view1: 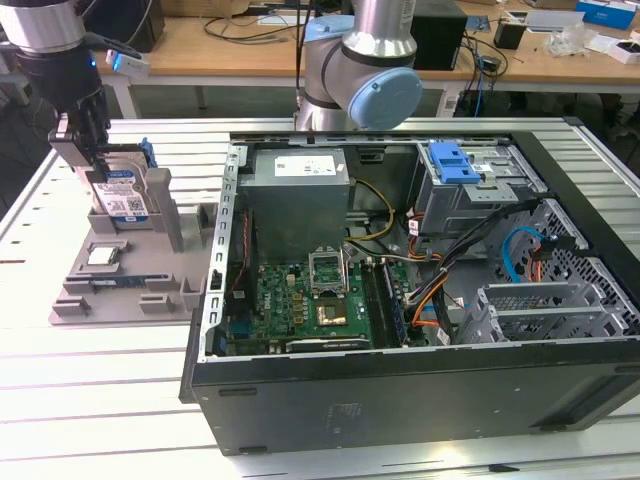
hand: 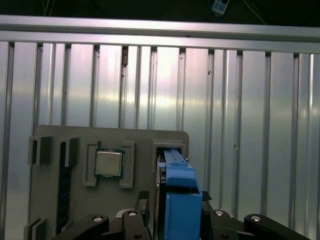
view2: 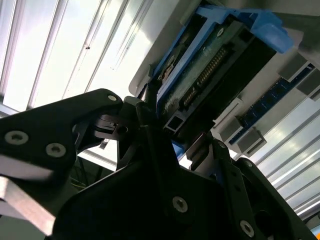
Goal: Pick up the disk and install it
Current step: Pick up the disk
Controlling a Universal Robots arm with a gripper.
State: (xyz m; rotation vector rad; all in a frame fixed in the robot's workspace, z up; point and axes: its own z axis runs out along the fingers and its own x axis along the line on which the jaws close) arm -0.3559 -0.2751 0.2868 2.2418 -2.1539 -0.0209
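A black robot gripper point(view1: 88, 150) hung over the disk point(view1: 122, 195), a flat rectangular silver hard drive with a white-and-blue label and blue plastic side rails. The disk stood upright on its edge in a slot of a grey plastic fixture tray point(view1: 110, 295), which left its top end exposed for a grasp from above.

In the second wrist view the gripper point(view2: 172, 125) had its jaws drawn narrow, one against each broad face of the disk point(view2: 210, 65), apparently clamping it while it sat in the slot.

A small square silver processor chip point(view1: 103, 255) lay flat in its own recess just beside the slot. The open black desktop computer case point(view1: 400, 400) lay on the ribbed aluminium table point(view1: 100, 400), right beside the tray, on its right in the exterior view.
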